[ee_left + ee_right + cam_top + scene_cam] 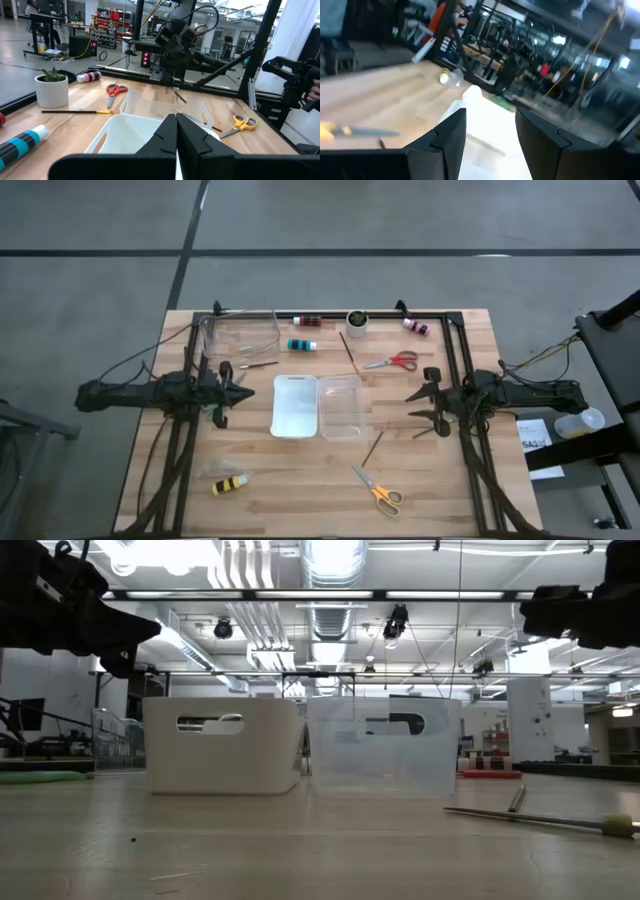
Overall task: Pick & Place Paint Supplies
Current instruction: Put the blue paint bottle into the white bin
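While my left hand [247, 392] is hovering closed at frame left, I am holding my right hand [413, 406] open, empty, right of the bins [318, 406] at the desk's [300, 500] centre.

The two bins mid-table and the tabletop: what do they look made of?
White bin: opaque, matte, likely plastic, with a moulded handle slot in the low view. Clear bin: see-through, glossy, probably plastic; the wood shows through it. Tabletop: pale wood in joined strips with visible grain, butcher-block style, satin finish.
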